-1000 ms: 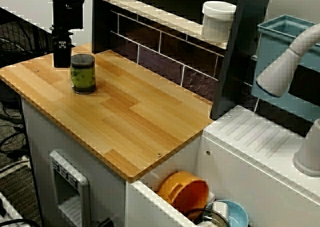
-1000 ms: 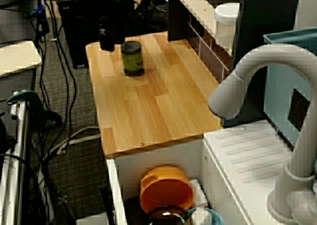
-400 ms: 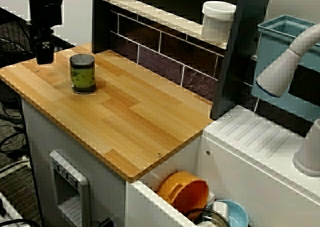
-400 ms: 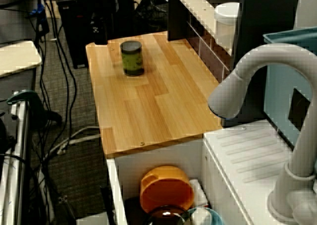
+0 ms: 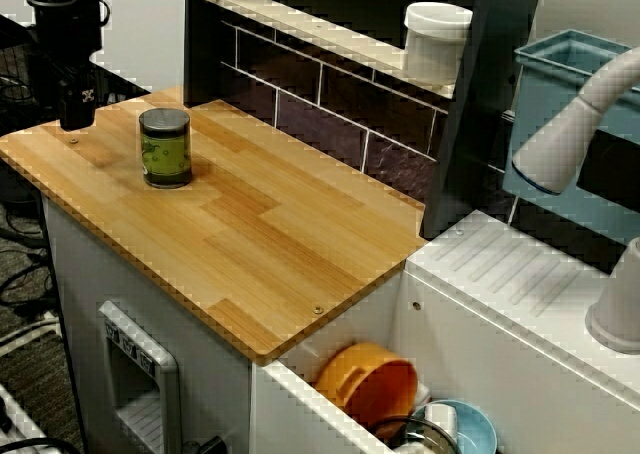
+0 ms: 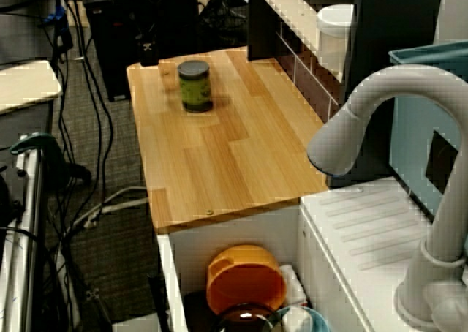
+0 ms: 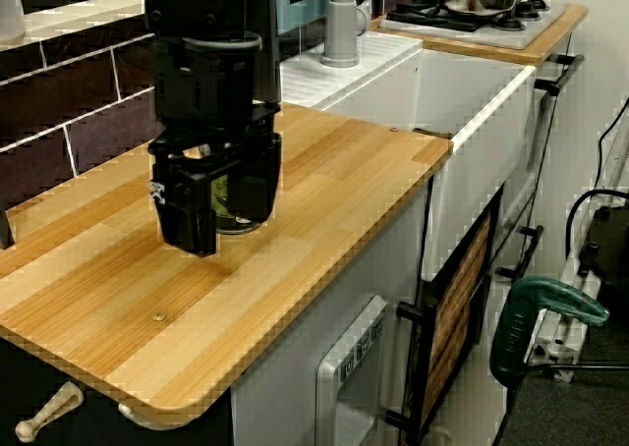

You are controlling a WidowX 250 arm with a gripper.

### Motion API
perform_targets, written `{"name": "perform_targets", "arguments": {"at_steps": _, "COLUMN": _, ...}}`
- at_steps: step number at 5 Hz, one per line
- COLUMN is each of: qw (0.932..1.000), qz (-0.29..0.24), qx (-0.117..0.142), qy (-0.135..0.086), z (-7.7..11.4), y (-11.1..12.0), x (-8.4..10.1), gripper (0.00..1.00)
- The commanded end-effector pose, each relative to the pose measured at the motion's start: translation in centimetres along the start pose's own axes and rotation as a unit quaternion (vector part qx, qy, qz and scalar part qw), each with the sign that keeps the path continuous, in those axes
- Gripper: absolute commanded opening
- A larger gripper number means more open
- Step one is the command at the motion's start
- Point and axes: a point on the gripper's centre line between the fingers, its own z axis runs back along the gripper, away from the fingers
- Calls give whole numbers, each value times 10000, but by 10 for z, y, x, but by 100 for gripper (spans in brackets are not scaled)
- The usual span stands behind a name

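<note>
Claw, fingers spread and holding nothing, hung just above the wooden counter near its outer corner, while the dark-lidded green jar stood upright on that counter close beside the claw, on the side toward the sink, clear of both fingers.

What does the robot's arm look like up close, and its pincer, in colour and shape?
The pincer is matt black and blocky, with two thick, squared fingers. Above it the arm is a black round column with a thin grey ring around it. In the view from the sink end, a small white mark shows on the pincer's side.
</note>
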Motion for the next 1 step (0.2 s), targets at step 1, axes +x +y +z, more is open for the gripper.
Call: {"name": "perform_targets", "arguments": {"at_steps": 1, "qw": 9889, "qz": 1453, "qx": 44, "qy": -320, "z": 24, "y": 13, "x": 10, "gripper": 100}}
